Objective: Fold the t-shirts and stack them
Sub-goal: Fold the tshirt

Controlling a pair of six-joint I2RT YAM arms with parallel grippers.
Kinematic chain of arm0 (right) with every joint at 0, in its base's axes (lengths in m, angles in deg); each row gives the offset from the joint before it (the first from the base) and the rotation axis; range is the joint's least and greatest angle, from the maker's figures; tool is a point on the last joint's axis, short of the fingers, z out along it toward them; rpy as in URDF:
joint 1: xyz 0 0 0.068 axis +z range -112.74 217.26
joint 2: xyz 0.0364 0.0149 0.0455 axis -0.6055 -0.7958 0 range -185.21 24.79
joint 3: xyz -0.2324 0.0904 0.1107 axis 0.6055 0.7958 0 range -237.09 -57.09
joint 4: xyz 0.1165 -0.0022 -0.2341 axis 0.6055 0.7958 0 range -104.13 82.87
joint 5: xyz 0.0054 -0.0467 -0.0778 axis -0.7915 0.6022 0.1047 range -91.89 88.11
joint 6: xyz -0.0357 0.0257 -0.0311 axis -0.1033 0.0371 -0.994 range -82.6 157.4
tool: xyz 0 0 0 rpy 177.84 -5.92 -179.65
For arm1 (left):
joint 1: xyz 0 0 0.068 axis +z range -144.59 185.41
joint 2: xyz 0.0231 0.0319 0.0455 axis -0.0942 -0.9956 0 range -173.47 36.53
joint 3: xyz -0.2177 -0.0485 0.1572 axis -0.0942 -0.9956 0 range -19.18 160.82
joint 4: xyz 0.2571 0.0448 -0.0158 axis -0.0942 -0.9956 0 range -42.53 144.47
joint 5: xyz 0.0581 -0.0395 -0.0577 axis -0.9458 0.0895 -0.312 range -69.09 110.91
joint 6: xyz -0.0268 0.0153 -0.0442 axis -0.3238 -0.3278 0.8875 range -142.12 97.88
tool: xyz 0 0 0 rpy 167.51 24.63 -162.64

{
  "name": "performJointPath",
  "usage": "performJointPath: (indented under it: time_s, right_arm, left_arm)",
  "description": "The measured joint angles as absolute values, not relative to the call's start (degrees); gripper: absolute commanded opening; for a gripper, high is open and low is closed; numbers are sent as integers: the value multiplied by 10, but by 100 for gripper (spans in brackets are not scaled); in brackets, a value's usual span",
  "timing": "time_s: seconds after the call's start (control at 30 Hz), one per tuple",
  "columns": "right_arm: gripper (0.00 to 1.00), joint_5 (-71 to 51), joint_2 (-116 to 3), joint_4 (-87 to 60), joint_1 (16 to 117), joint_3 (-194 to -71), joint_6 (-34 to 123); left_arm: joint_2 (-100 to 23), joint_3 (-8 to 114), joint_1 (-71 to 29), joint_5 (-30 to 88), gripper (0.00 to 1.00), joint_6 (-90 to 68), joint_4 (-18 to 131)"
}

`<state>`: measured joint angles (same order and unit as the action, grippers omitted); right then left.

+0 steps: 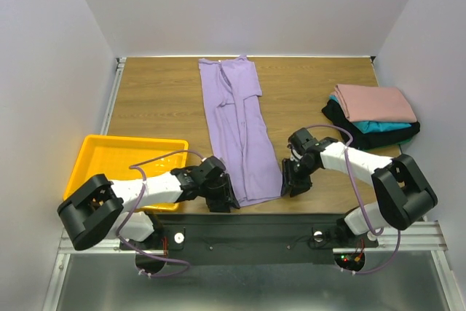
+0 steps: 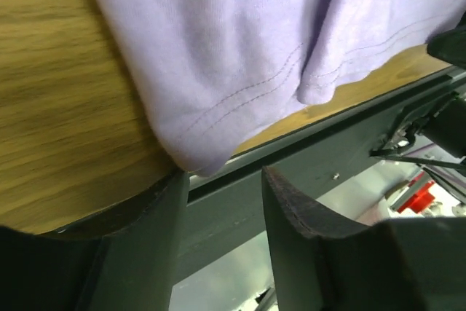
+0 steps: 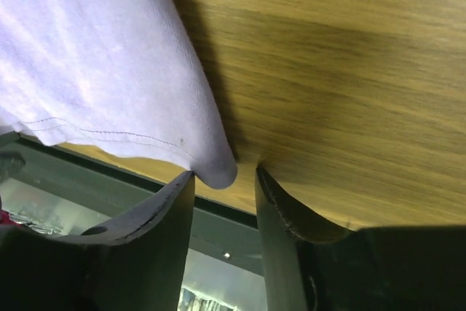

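A lavender t-shirt point(image 1: 240, 129) lies folded into a long strip from the back of the table to its front edge. My left gripper point(image 1: 222, 198) sits at the strip's near left corner. In the left wrist view its jaws point(image 2: 222, 176) stand apart, and the lavender hem corner point(image 2: 196, 158) touches the tip of the left finger. My right gripper point(image 1: 291, 183) is at the near right corner. Its jaws point(image 3: 224, 174) are also apart, with the shirt's corner point(image 3: 218, 169) sitting between the fingertips. Folded pink point(image 1: 375, 102), teal point(image 1: 375, 127) and black point(image 1: 349, 125) t-shirts are stacked at the right.
A yellow tray point(image 1: 124, 165) stands at the front left, beside my left arm. The wooden table point(image 1: 160, 100) ends just below both grippers, with a dark metal rail point(image 2: 291, 158) along the edge. White walls enclose the back and sides.
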<state>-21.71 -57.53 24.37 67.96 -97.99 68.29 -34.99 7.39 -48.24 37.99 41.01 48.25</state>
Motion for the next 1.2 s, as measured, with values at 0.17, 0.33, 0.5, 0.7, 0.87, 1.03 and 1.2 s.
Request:
performJointPath:
  time_s: [0.17, 0.33, 0.5, 0.7, 0.87, 1.03, 1.2]
  right_arm:
    - [28, -218, -576, 241, 679, -973, 684]
    - [0, -221, -576, 233, 679, -966, 680]
    - [0, -218, -575, 230, 679, -968, 672]
    - [0, -207, -555, 231, 679, -1003, 663]
    - [0, -173, -551, 228, 679, -1057, 656]
    - [0, -129, -582, 218, 679, -1118, 652]
    - [0, -88, -644, 185, 679, -1188, 653]
  left_arm:
    - [-370, 75, -483, 374, 10, 415, 490]
    - [-387, 85, -484, 369, 0, 420, 486]
    - [-394, 101, -485, 353, 0, 418, 472]
    - [-378, 136, -485, 318, 0, 414, 427]
    - [-355, 167, -472, 298, 0, 411, 414]
    - [-353, 188, -427, 280, 0, 398, 413]
    - [-366, 228, -360, 269, 0, 364, 421]
